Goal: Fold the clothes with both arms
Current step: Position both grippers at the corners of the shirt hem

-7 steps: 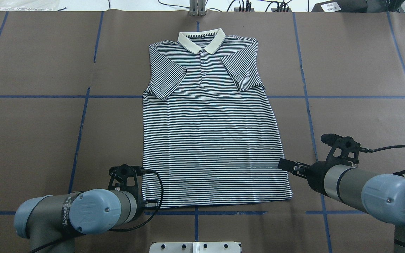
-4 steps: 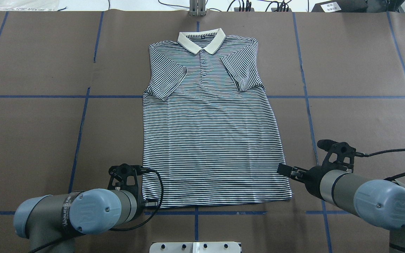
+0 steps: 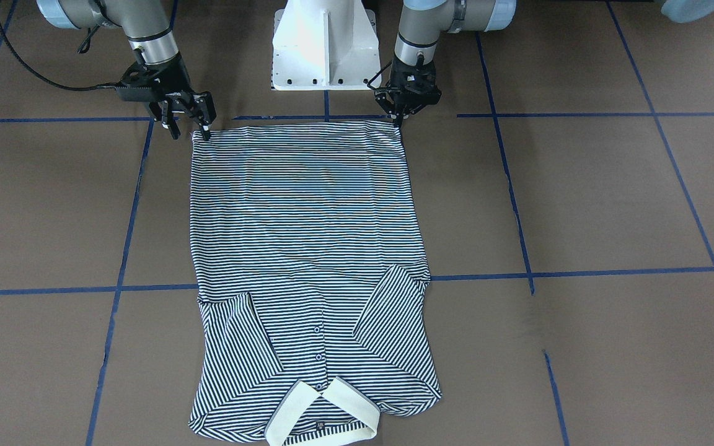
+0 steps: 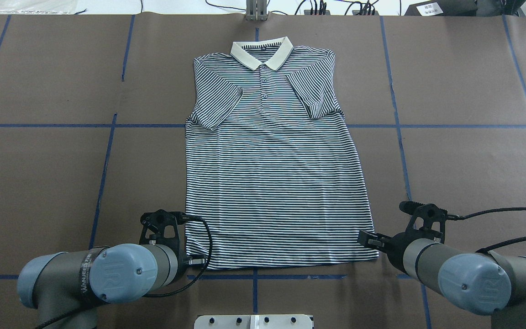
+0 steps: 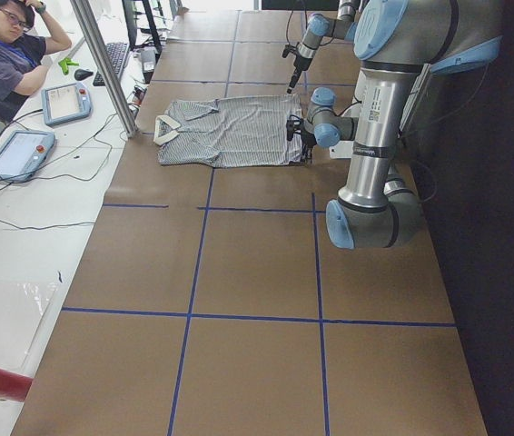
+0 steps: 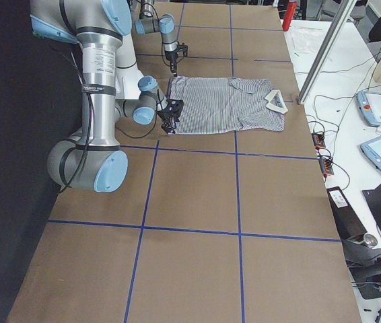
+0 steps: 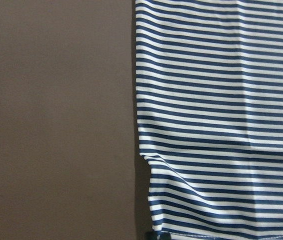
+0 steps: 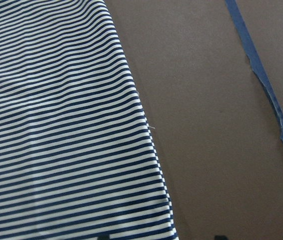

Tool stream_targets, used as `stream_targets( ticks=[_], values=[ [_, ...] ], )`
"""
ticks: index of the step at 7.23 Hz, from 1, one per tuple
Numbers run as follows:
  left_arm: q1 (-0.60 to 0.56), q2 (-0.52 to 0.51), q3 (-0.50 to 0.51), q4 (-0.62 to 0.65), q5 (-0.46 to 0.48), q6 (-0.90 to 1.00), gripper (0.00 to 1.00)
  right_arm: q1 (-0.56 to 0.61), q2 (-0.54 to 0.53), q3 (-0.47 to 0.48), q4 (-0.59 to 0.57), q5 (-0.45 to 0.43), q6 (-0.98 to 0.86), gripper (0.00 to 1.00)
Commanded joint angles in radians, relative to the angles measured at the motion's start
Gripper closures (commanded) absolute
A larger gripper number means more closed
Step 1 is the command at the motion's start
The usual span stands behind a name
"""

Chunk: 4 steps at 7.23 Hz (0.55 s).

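Note:
The striped polo shirt (image 4: 272,173) lies flat on the brown table, both sleeves folded in over the chest and its cream collar (image 4: 261,54) at the far end. My left gripper (image 3: 398,122) stands at the near-left hem corner, its fingers drawn together on the fabric; the left wrist view shows the shirt (image 7: 221,125) puckered there. My right gripper (image 3: 191,131) is open at the near-right hem corner, one finger on each side of the shirt's edge (image 8: 151,145). From overhead, the right gripper (image 4: 367,238) sits just beside that edge.
The white pedestal base (image 3: 325,43) stands right behind the hem. Blue tape lines (image 4: 107,151) cross the brown table cover. At the table's far side, a person (image 5: 7,54) sits by tablets (image 5: 66,100) and a metal post (image 5: 103,64).
The right arm has slid back along the shirt's right edge toward the hem corner. The left arm and the shirt have stayed still.

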Motion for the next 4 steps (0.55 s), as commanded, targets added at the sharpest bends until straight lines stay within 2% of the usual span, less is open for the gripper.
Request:
stream_targets(
  ticks=[1,4],
  values=[
    [0.001,-0.001,0.0,0.0,0.002,0.0,1.0,-0.024,0.01,-0.03,0.0,-0.013,0.013,0.31],
    [-0.006,0.001,-0.005,0.0,0.002,0.002,1.0,-0.029,0.025,-0.037,0.0,-0.016,0.021,0.39]
  ],
)
